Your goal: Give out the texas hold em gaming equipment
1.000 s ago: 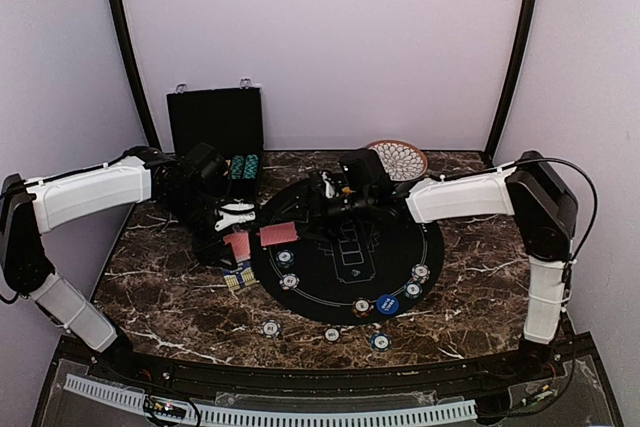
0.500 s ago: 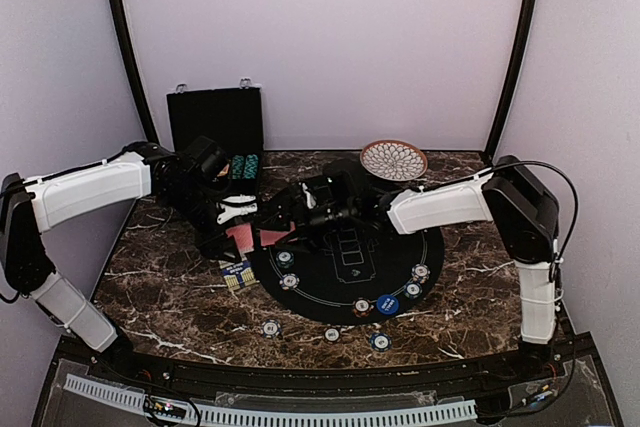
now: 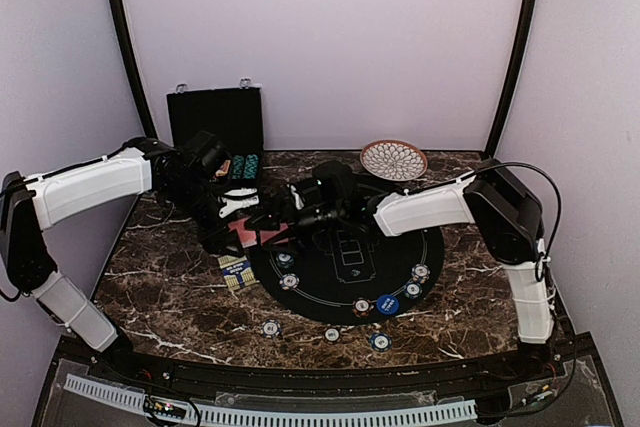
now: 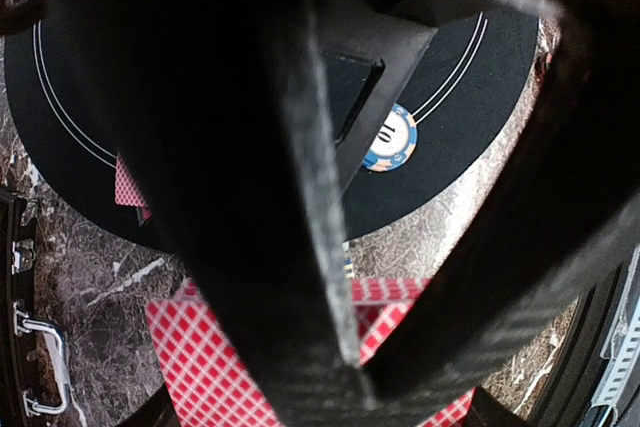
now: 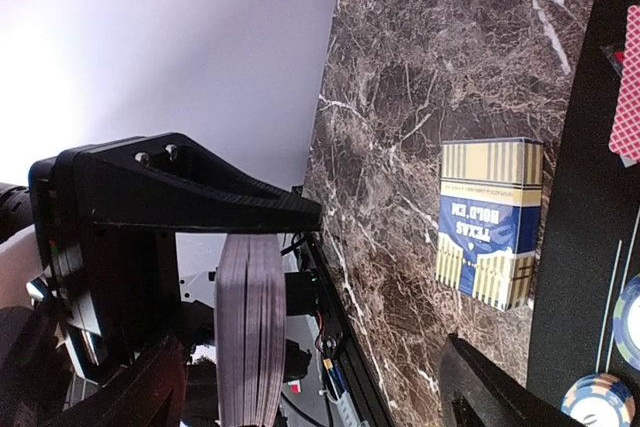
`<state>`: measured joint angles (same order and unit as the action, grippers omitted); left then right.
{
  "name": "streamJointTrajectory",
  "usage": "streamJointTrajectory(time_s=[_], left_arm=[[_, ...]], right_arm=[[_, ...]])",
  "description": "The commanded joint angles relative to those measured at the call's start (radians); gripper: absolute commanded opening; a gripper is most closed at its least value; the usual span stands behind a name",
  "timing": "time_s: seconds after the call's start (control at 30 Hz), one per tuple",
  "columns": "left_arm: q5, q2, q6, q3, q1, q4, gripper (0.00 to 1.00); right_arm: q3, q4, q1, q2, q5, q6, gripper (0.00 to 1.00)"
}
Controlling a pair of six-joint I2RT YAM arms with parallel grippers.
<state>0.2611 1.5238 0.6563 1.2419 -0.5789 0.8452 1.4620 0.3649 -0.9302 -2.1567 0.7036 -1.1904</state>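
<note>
Left gripper (image 3: 236, 221) clamped on red-backed deck (image 4: 210, 377), held over table (image 3: 170, 287) by mat's (image 3: 322, 293) left rim. Right gripper (image 3: 280, 227) spread wide, empty, set just beside deck. One red card (image 4: 130, 187) seen at mat's left rim.

Progress judged partial: striped chips (image 3: 290, 281) and blue button (image 3: 388, 304) placed along mat's near rim, three more chips (image 3: 332, 335) by table's near edge; most cards undealt.

Room: card box (image 3: 237, 272) near grippers, case (image 3: 215, 122) at far-left corner, mat centre open.
</note>
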Motion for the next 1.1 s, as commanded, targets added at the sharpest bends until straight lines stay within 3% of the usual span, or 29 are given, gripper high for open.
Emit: streamJointTrajectory(time_s=[0.0, 0.4, 0.77, 1.07], left_arm=[[0.033, 0.003, -0.012, 0.031, 0.002, 0.009, 0.18], [0.051, 0.011, -0.016, 0.041, 0.001, 0.017, 0.17], [0.041, -0.001, -0.012, 0.034, 0.002, 0.027, 0.17], [0.038, -0.003, -0.012, 0.025, 0.002, 0.023, 0.17]], right_arm=[[0.063, 0.07, -0.023, -0.033, 0.028, -0.019, 0.87], [0.187, 0.02, -0.034, -0.139, 0.023, -0.041, 0.82], [0.09, -0.103, 0.011, -0.075, -0.02, 0.049, 0.69], [0.058, -0.108, 0.023, -0.026, -0.018, 0.064, 0.59]])
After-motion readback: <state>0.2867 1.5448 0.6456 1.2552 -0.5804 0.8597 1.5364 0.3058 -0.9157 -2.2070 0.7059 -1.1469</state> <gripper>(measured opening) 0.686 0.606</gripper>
